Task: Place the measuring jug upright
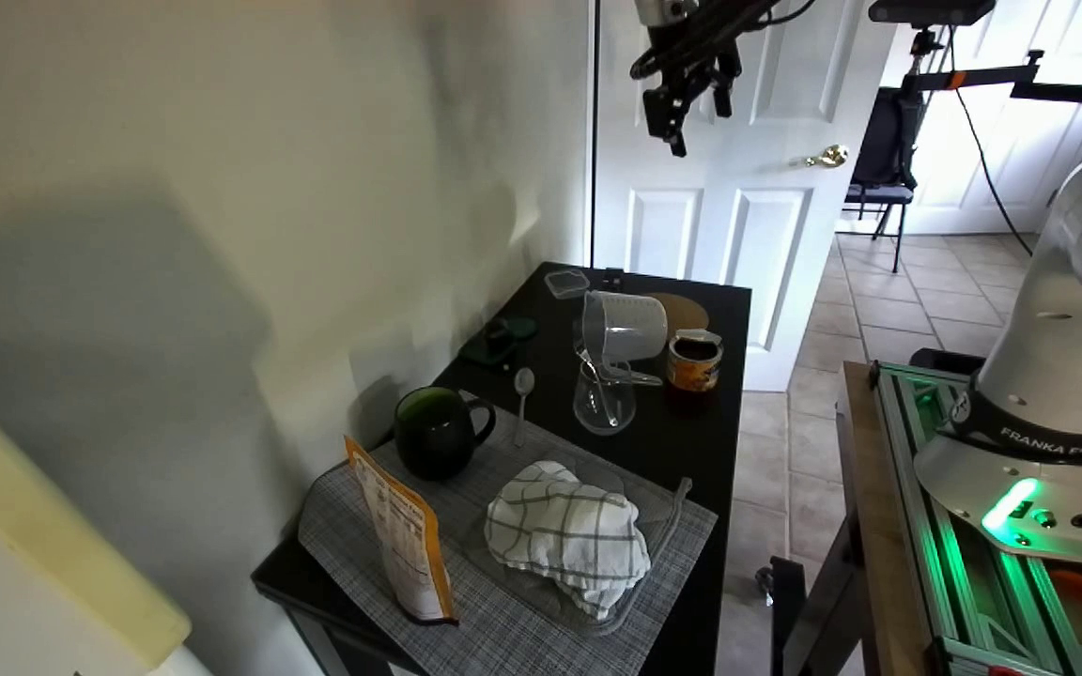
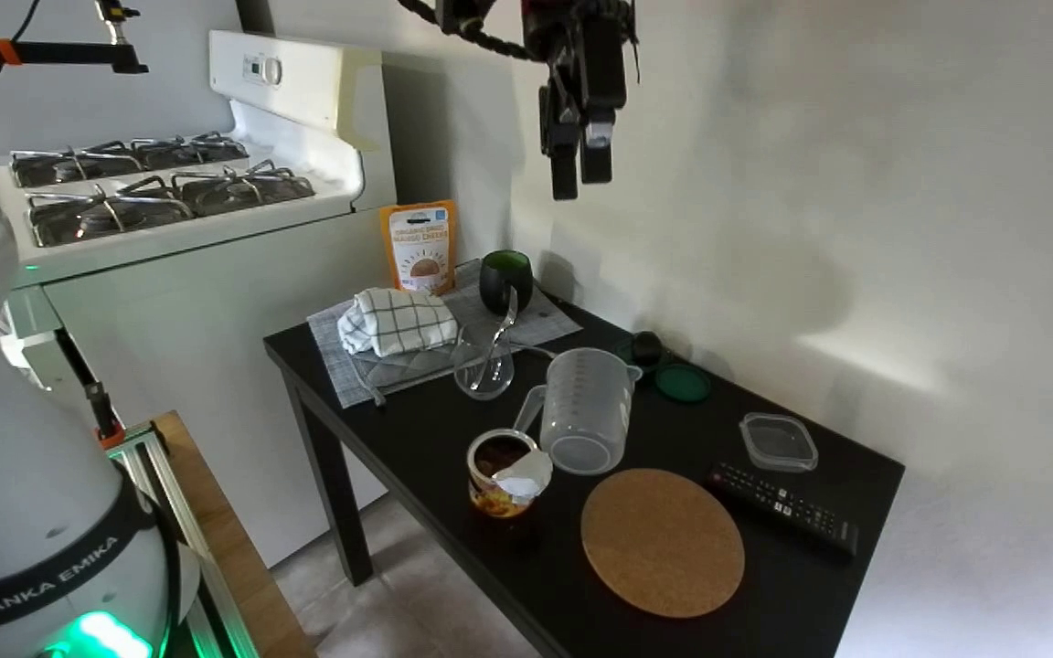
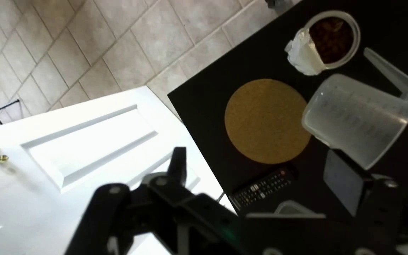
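The measuring jug (image 1: pixel 630 329) is clear and greyish and lies on its side on the black table (image 1: pixel 691 441). In an exterior view its base faces the camera (image 2: pixel 586 411) and its handle points to the orange-brown cup. In the wrist view the jug (image 3: pixel 356 117) lies at the right, base to the left, open rim to the lower right, handle at the top. My gripper (image 1: pixel 701 133) is open and empty, high above the table and apart from the jug. It also shows in an exterior view (image 2: pixel 581 187) and in the wrist view (image 3: pixel 256 154), with its fingers wide apart.
An opened orange-brown cup (image 2: pixel 494 498) stands close to the jug. A round cork mat (image 2: pixel 664 544), a remote (image 2: pixel 782 507) and a clear lid (image 2: pixel 778 443) lie nearby. A glass vessel (image 1: pixel 604 404), a dark pot (image 1: pixel 433 437), a towel (image 1: pixel 564 535) and a pouch (image 1: pixel 400 535) stand further along.
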Robot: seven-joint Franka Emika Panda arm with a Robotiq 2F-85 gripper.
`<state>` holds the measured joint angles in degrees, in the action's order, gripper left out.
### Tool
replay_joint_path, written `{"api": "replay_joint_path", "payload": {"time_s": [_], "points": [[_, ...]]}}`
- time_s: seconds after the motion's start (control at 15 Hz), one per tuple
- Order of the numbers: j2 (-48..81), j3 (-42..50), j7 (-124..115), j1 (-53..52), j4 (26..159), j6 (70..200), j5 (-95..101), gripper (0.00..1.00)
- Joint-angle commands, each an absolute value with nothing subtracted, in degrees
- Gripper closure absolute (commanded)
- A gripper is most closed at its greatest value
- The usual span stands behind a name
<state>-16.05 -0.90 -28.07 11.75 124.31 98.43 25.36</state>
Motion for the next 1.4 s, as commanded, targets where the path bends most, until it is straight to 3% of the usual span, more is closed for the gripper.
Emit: {"api": "replay_joint_path", "payload": {"time_s": [0.0, 0.6, 1.33], "points": [[-8.46, 1.89, -23.08, 10.66, 120.66, 93.24, 23.27, 0.00], [-4.41, 2.01, -28.46, 9.17, 120.73, 96.07, 22.87, 0.00], [9.19, 2.35, -54.56, 1.19, 125.72, 125.49, 23.64, 0.00]]}}
